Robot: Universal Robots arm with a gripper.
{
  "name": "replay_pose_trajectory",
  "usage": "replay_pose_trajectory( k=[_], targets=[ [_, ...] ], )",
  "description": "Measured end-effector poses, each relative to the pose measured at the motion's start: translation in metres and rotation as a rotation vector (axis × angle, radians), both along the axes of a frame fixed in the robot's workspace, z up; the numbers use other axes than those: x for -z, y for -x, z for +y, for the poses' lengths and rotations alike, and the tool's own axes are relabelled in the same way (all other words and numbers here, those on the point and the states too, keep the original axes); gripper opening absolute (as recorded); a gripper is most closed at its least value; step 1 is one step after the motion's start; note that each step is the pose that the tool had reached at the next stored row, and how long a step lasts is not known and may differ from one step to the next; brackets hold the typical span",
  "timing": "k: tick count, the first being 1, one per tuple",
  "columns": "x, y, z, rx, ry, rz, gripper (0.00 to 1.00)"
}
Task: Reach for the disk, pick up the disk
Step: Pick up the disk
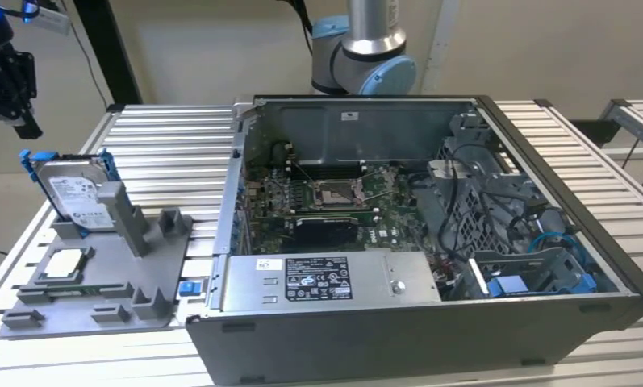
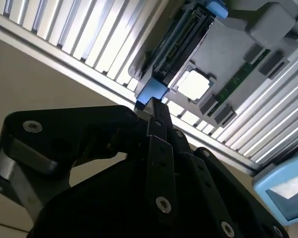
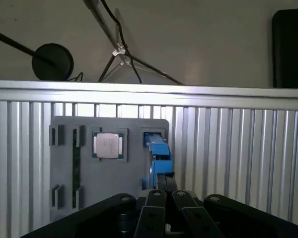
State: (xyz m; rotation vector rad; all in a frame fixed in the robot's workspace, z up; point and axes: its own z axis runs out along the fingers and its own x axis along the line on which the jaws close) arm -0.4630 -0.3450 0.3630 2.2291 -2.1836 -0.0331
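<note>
Evidently pressed together and empty, the black fingers (image 2: 156, 124) hang apart from the flat, silver, blue-railed disk (image 1: 72, 193)

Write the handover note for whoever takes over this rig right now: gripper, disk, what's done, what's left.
Gripper: shut, holding nothing, in the air above the disk and clear of it.
Disk: upright in its slot in the grey holder tray, at the exterior view's left, beside the open computer case. The small square chip lies on the same tray.
Done: gripper is up over the disk's end of the tray.
Left: disk not yet touched or lifted.
</note>
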Motion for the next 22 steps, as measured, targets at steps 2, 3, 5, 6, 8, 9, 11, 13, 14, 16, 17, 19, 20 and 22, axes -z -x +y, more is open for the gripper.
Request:
replay_pose_trajectory(
  k=[2,3,5,6,8,9,11,13,14,16,17,19,20,22],
  targets=[
    [0.0,0.0,0.0,0.0,-0.0001,-0.0001,0.0],
    [0.0002,-0.0001,0.0,0.0,-0.0002,-0.0003,0.0],
    [0.0011,-0.0007,-0.001,0.0,-0.0002,-0.0003,0.0],
    [0.0015,-0.0013,-0.0018,0.0,-0.0001,-0.0002,0.0],
    [0.0029,-0.0027,-0.003,0.0,-0.0001,0.0,0.0],
    [0.0037,-0.0033,-0.0033,0.0,-0.0001,0.0,0.0],
    [0.0047,-0.0054,-0.0038,0.0,-0.0002,-0.0002,0.0],
    [0.005,-0.0072,-0.0043,0.0,-0.0001,0.0009,0.0],
    [0.0049,-0.0075,-0.0043,0.0,0.0,0.0012,0.0],
    [0.0049,-0.0075,-0.0043,0.001,0.0001,0.0016,0.0],
    [0.0049,-0.0075,-0.0043,0.001,0.0001,0.0018,1.0],
    [0.0049,-0.0075,-0.0043,0.002,0.0,0.002,1.0],
    [0.005,-0.0075,-0.0043,0.002,0.0001,0.0021,1.0],
    [0.006,-0.0077,-0.0043,0.002,0.0008,0.002,1.0]
  ],
)
